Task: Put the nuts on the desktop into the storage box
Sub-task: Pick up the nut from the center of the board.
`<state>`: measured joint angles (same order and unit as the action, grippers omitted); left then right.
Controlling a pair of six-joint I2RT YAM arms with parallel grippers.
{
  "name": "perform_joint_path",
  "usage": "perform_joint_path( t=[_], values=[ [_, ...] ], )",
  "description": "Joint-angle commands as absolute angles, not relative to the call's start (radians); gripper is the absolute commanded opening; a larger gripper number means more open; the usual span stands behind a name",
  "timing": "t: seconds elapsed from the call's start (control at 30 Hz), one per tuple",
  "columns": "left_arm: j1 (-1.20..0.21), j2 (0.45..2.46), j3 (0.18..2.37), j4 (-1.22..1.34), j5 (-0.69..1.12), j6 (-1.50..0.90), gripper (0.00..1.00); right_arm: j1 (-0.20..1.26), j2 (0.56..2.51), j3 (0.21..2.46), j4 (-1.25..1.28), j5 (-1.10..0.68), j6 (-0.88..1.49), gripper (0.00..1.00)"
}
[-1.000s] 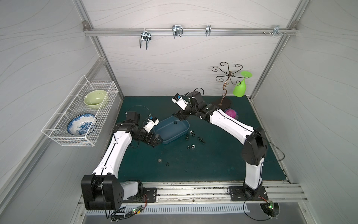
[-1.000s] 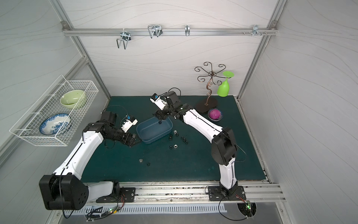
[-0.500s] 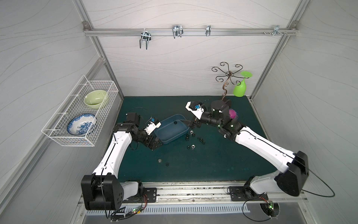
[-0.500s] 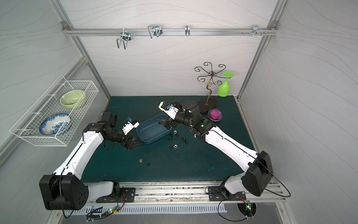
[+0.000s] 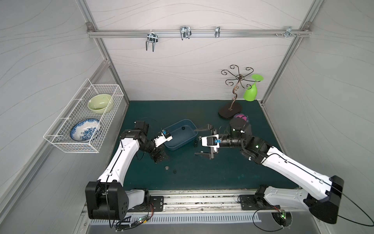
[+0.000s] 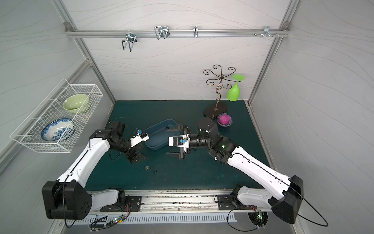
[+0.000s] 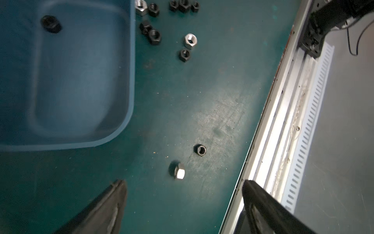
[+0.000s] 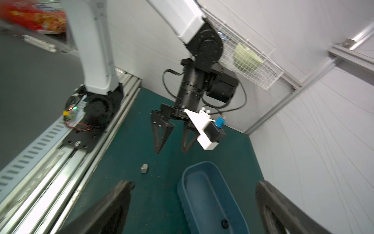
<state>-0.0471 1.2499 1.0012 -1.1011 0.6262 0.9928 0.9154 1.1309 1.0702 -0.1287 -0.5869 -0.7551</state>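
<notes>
Left gripper hanging wide open, gripping nothing; silver nut lying on the desktop just ahead of its fingertips, black nut slightly beyond. Right gripper also gaping, empty, facing the storage box directly ahead, boxed nut sitting inside

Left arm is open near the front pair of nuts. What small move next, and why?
Probably lower the left gripper onto the silver nut and close. It lies on the desktop just ahead of the open jaws, apart from the black nut, and the storage box nearby holds only a single nut.
</notes>
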Motion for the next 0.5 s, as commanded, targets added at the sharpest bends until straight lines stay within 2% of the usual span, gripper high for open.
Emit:
perform_joint_path(
  t=[0.0, 0.3, 0.47],
  values=[
    [-0.105, 1.24, 0.954, -1.089, 0.542, 1.095, 0.93, 0.942, 1.078, 1.01, -0.229, -0.702, -0.859, 0.99],
    [-0.147, 1.259, 0.83, -0.907, 0.433, 1.099, 0.93, 1.022, 1.059, 1.02, -0.416, -0.658, -0.846, 0.99],
    [-0.17, 1.267, 0.772, -0.838, 0.409, 1.094, 0.92, 1.04, 1.041, 0.986, -0.405, -0.617, -0.866, 0.99]
  ],
)
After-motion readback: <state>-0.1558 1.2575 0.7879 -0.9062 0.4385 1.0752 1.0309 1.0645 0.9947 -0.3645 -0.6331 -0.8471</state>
